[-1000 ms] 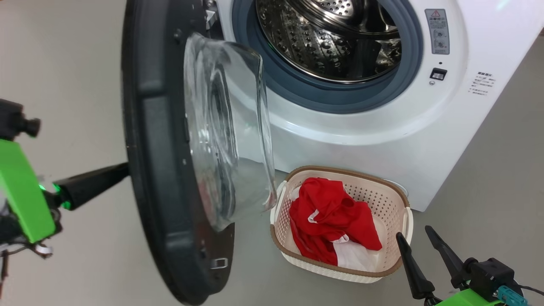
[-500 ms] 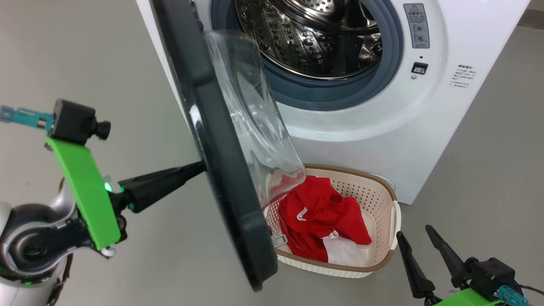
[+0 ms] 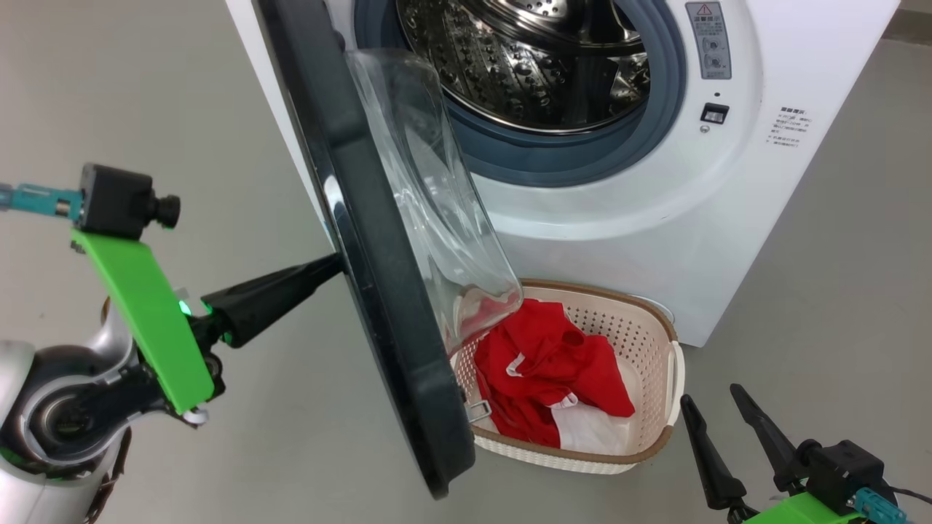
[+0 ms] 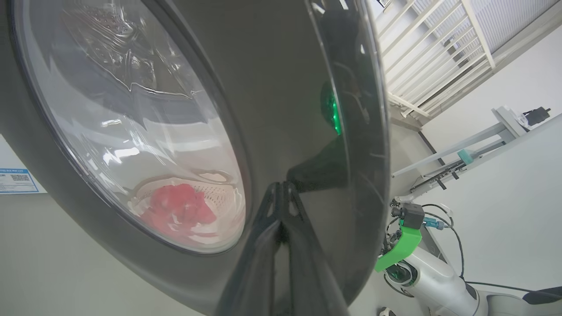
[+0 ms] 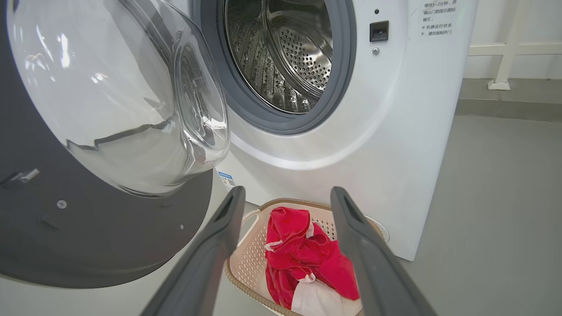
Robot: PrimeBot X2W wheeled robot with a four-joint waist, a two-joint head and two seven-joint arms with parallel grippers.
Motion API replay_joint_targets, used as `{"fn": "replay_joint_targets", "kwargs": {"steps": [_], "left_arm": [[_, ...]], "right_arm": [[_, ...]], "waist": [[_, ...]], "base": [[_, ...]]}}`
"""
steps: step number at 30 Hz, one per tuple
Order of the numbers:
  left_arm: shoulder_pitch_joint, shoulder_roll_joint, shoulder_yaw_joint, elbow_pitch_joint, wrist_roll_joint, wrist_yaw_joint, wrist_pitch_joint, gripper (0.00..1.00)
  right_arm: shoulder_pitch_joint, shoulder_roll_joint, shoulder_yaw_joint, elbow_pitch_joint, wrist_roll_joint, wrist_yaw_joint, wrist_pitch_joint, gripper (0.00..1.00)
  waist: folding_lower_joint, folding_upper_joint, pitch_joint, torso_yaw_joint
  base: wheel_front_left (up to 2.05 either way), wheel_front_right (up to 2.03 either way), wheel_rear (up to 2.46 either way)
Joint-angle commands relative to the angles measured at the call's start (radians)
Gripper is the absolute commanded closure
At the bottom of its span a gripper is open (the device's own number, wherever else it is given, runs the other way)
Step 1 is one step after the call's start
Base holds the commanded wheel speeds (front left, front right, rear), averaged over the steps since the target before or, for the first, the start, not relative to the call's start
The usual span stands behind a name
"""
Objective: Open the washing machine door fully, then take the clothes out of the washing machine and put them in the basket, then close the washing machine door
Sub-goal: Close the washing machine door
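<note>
The place looked like a test room or lab set up as a laundry corner. A white front-loading washing machine (image 3: 655, 218) stood directly on a plain grey floor (image 3: 837, 327). A small plastic basket (image 3: 641, 342) of red clothes (image 3: 553, 364) sat on the floor just in front of the machine. Beyond the machine was a bare white wall (image 5: 505, 22) with a low white rail (image 5: 535, 47) before it. Off to the machine's side stood white slatted railings (image 4: 439, 57). Near them a grey metal frame (image 4: 474, 140) carried a small black device (image 4: 533, 116).

Clothes (image 3: 553, 371) in the basket (image 3: 632, 331) before the washing machine (image 3: 655, 233), door (image 3: 378, 291) to their left.
</note>
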Motion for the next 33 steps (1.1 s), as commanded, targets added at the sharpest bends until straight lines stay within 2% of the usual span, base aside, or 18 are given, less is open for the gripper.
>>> {"fn": "replay_joint_targets", "kwargs": {"steps": [1, 15, 17, 21, 22, 23, 26, 27, 28, 33], "left_arm": [[-0.021, 0.053, 0.047, -0.014, -0.006, -0.007, -0.015, 1.0], [0.182, 0.069, 0.077, 0.047, -0.023, -0.007, -0.244, 1.0], [0.223, 0.07, 0.077, 0.059, -0.021, -0.007, -0.283, 0.9], [0.276, 0.06, 0.076, 0.078, -0.027, -0.007, -0.341, 0.83], [0.292, 0.058, 0.075, 0.083, -0.028, -0.007, -0.359, 0.78], [0.307, 0.055, 0.073, 0.09, -0.03, -0.007, -0.376, 0.67], [0.346, 0.037, 0.078, 0.104, -0.055, -0.007, -0.427, 0.43], [0.359, 0.032, 0.08, 0.111, -0.062, -0.007, -0.444, 0.27], [0.383, 0.025, 0.077, 0.128, -0.064, -0.007, -0.477, 0.0], [0.427, 0.001, 0.072, 0.175, -0.073, -0.007, -0.556, 0.0]], "right_arm": [[-0.002, -0.007, 0.014, -0.025, -0.002, 0.006, -0.006, 0.0], [0.014, -0.001, 0.013, -0.024, -0.002, 0.006, -0.006, 0.0], [0.018, -0.001, 0.012, -0.025, -0.002, 0.006, -0.006, 0.0], [0.02, -0.001, 0.011, -0.027, -0.002, 0.006, -0.006, 0.0], [0.021, -0.001, 0.011, -0.027, -0.002, 0.006, -0.006, 0.0], [0.022, -0.002, 0.012, -0.027, -0.002, 0.006, -0.006, 0.0], [0.022, -0.004, 0.012, -0.027, -0.002, 0.006, -0.006, 0.0], [0.021, -0.004, 0.013, -0.027, -0.001, 0.006, -0.006, 0.0], [0.019, -0.006, 0.014, -0.027, -0.001, 0.006, -0.006, 0.0], [0.016, -0.007, 0.016, -0.026, -0.001, 0.006, -0.006, 0.0]], "waist": [[0.0, 0.0, -0.004, 0.004], [0.0, 0.0, -0.036, 0.04], [0.0, 0.0, -0.038, 0.044], [0.0, 0.0, -0.038, 0.049], [0.0, 0.0, -0.039, 0.051], [0.0, 0.0, -0.039, 0.052], [0.0, 0.0, -0.038, 0.055], [0.0, 0.0, -0.037, 0.055], [0.0, 0.0, -0.037, 0.055], [0.0, 0.0, -0.033, 0.053]], "base": [[0.0, 0.0, 0.0], [0.0, 0.0, 0.0], [0.0, 0.0, 0.0], [0.0, 0.0, 0.0], [0.0, 0.0, 0.0], [0.0, 0.0, 0.0], [0.0, 0.0, 0.0], [0.0, 0.0, 0.0], [0.0, 0.0, 0.0], [0.0, 0.0, 0.0]]}}
